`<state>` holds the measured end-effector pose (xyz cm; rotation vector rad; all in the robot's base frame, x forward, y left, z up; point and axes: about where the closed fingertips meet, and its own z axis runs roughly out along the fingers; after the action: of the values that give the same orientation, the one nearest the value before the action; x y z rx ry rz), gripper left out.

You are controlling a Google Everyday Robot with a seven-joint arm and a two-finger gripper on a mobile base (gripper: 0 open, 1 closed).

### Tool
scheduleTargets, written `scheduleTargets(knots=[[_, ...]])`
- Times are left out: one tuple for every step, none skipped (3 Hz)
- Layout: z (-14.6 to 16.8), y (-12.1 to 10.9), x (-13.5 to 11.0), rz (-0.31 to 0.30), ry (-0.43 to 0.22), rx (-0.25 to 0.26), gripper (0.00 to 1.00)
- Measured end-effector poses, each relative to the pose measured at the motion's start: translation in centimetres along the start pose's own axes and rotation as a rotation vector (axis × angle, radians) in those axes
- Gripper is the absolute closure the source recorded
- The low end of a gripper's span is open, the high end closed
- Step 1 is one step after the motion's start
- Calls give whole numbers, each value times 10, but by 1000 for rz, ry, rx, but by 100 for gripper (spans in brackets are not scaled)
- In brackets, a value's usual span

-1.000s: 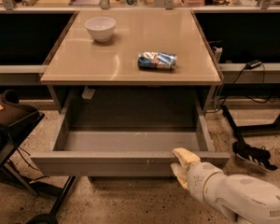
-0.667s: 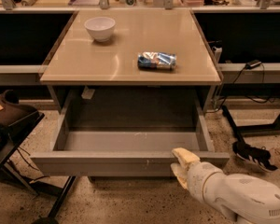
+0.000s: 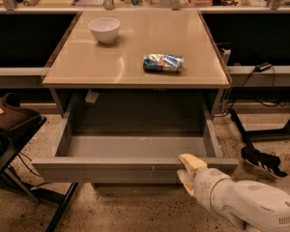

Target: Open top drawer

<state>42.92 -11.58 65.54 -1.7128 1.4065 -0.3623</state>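
Nothing has moved this past second — the top drawer [image 3: 111,169] stands pulled out, the claw [image 3: 189,171] at its front's right end, grip impossible to tell — so the task looks done.

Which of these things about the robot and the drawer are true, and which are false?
1. The top drawer is pulled far out. True.
2. The white bowl sits inside the drawer. False: it stands on the tabletop, near the back left.
3. The end effector is at the drawer's front panel, toward its right end. True.
4. The blue can lies on the floor. False: it lies on the tabletop, right of the bowl and nearer the front.
5. A black shoe lies on the floor to the right of the drawer. True.
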Motion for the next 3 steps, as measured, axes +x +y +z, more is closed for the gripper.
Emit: scheduleTargets(knots=[[0,0,0,0,0,0,100],[0,0,-1,3,1,1,100],[-1,0,-1,7,2,3,100]])
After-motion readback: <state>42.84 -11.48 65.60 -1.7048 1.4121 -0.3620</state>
